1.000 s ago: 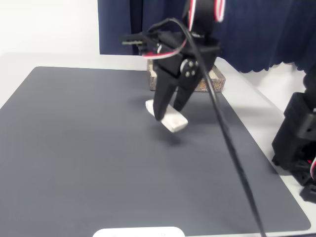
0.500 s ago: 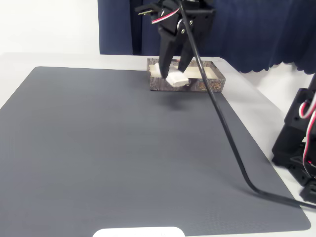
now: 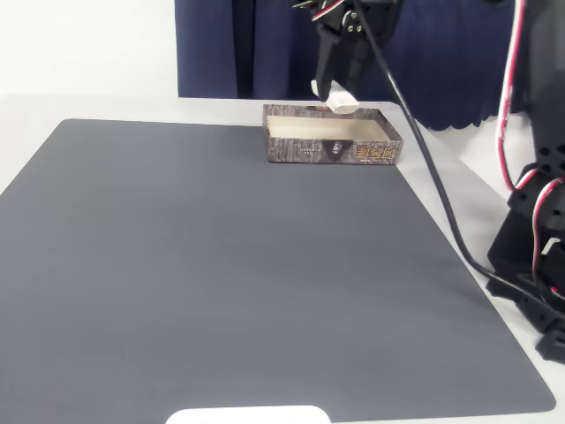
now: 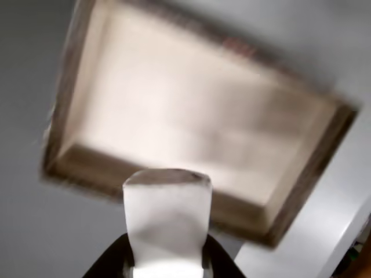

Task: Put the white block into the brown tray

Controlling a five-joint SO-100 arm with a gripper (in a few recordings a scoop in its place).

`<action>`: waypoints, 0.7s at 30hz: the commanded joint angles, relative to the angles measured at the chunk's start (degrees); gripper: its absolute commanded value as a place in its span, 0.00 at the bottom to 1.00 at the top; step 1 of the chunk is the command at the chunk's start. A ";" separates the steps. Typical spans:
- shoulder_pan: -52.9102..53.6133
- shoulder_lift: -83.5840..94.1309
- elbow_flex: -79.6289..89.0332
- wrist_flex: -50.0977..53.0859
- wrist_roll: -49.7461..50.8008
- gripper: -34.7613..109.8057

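My black gripper [image 3: 338, 91] hangs above the brown tray [image 3: 305, 150], shut on the white block [image 3: 339, 98]. The tray is a shallow box with bark-patterned walls and a cream inside, standing at the far edge of the grey mat. In the wrist view the white block [image 4: 167, 220] sticks out between my dark fingers [image 4: 107, 263] at the bottom, with the blurred brown tray [image 4: 301, 191] spread below it, its cream floor bare.
A dark grey mat [image 3: 221, 283] covers most of the table. A dark blue curtain [image 3: 265, 44] hangs behind. The arm's black base [image 3: 538, 265] and a black cable [image 3: 441, 203] stand at the right edge. A white rounded shape [image 3: 247, 415] lies at the front edge.
The gripper has carried the white block back, from in front of the tray to above it.
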 commanded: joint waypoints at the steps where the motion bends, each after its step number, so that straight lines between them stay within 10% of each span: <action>1: 1.85 -5.54 -11.16 2.37 -1.41 0.36; 11: 1.93 -13.62 -18.63 3.34 -5.54 0.34; 21: 0.97 -13.62 -19.25 2.72 -30.94 0.34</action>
